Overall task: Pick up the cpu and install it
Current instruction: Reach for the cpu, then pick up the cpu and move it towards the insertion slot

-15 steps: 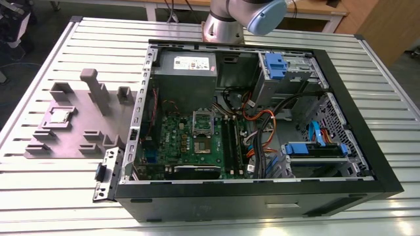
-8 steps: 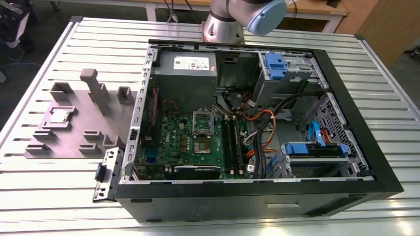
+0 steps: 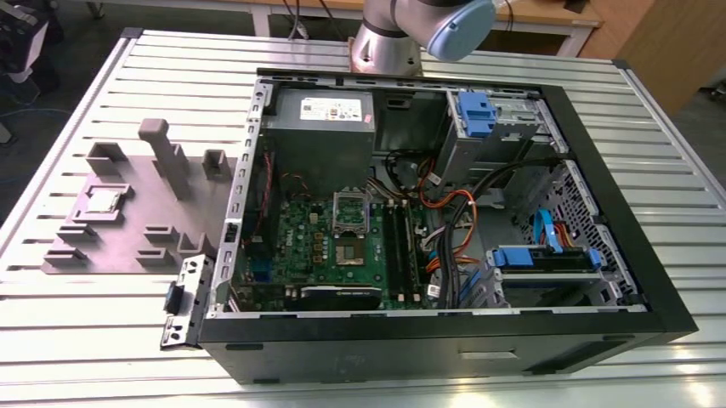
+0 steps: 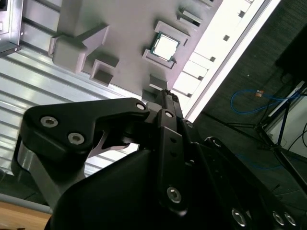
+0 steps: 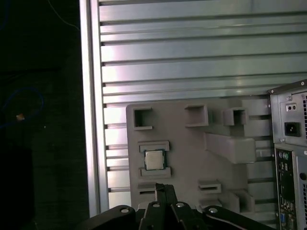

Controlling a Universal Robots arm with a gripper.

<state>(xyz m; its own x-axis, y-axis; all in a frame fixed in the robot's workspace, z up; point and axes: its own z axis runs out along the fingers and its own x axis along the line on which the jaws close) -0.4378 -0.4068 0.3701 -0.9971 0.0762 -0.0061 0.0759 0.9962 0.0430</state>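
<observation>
Second wrist view and first wrist view both look down past the gripper point(image 4: 168, 96) point(image 5: 165, 188), whose jaws are pressed together with nothing between them. From the first wrist view the linkage on both sides folds in to a single point, so I judge it empty. Just ahead of the tips, apart from them and lower down, lies the cpu point(image 5: 154, 159) point(image 4: 165, 46), flat with its silvery top facing up. It rests in a shallow pocket of the grey tray point(image 5: 192, 143) point(image 4: 120, 19). Two raised lips hem the chip in on opposite sides, which likely keeps it square and in a known spot. The other two sides look open, probably to leave room for fingertips. Further out from the jaws the tray carries other blocks and pockets, and it lies on the slatted metal table point(image 5: 192, 57). Off to one side of the jaws stands the open computer case point(image 5: 288, 143) point(image 3: 454, 340). In the exterior view the tray sits just beside that case, at the exterior view's left, with the chip point(image 3: 102, 201) in its pocket. The green circuit board point(image 3: 329, 255) lies well apart from it inside the case, uncovered, presumably so a part can be set in from above.
</observation>
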